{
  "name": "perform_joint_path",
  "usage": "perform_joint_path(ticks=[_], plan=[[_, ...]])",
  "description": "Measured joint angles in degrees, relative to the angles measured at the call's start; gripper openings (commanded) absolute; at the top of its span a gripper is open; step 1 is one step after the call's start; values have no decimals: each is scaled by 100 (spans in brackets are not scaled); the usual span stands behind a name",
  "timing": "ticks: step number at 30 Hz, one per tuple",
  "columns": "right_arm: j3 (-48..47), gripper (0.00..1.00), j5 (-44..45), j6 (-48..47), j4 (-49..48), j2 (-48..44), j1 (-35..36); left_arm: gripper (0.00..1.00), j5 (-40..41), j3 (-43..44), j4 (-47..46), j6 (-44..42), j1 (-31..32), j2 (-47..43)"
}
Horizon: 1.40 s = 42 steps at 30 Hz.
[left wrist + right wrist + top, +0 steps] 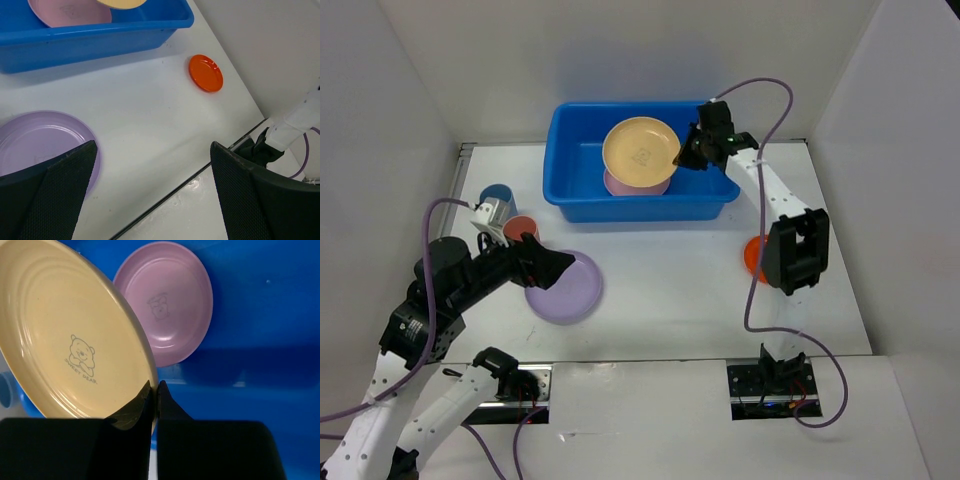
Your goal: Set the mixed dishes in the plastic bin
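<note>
My right gripper (688,152) is shut on the rim of the tan-yellow plate (640,152) and holds it over the blue bin (570,195); the pinch shows in the right wrist view (155,390) with the plate (70,335) tilted. A pink plate (620,186) lies in the bin (260,315), also seen from the right wrist (167,300). My left gripper (555,268) is open and empty over the lavender plate (575,292), which shows in the left wrist view (40,142). The orange plate (205,73) lies on the table, half hidden behind the right arm (752,256). The light blue cup (498,197) and salmon-pink cup (520,228) stand left.
White walls close in the table on the left, back and right. The right arm's black link (796,250) hangs over the right side of the table. The table's near edge (190,175) runs well to the near side of my left gripper.
</note>
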State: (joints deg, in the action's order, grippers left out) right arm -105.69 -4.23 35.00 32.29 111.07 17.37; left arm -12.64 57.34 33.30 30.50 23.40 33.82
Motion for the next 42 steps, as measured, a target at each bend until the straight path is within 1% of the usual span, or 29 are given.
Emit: perform_joint_path(ticks=[6,21,24,25,27,28,30,31,33,34,36,39,40,42], plan=[[-562,0,33,-42,85,946,-26,100,70,0,94,-2,0,-28],[-1390,0,140,-118,295,2343,-225,100,87,-24,107,0,0,-33],[-1464,12,162,-151,352,2428,-225,100,87,-35,129,0,0,-57],[-1475,22,164,-164,363,2433,-225,100,87,-35,138,0,0,-66],[-1495,32,164,-153,380,2433,-225,100,87,-35,142,0,0,-74],[-1519,41,162,-166,376,2433,-225,100,87,-35,144,0,0,-72],[-1554,51,164,-175,378,2428,-225,100,87,-35,149,0,0,-72],[-1585,60,164,-197,400,2415,-225,100,87,-35,153,0,0,-72],[-1674,67,186,-223,490,2376,-223,100,90,-35,162,0,0,-72],[-1749,73,203,-260,575,2341,-221,100,90,-35,168,0,0,-72],[-1921,77,267,-308,750,2203,-201,100,90,-35,181,0,0,-72],[-1952,78,363,-350,935,1668,-120,100,92,-35,188,0,0,-70],[-1768,78,354,-332,874,1335,-68,100,92,-35,190,0,0,-70],[-960,78,323,-256,667,278,96,100,94,-35,195,0,0,-63]])
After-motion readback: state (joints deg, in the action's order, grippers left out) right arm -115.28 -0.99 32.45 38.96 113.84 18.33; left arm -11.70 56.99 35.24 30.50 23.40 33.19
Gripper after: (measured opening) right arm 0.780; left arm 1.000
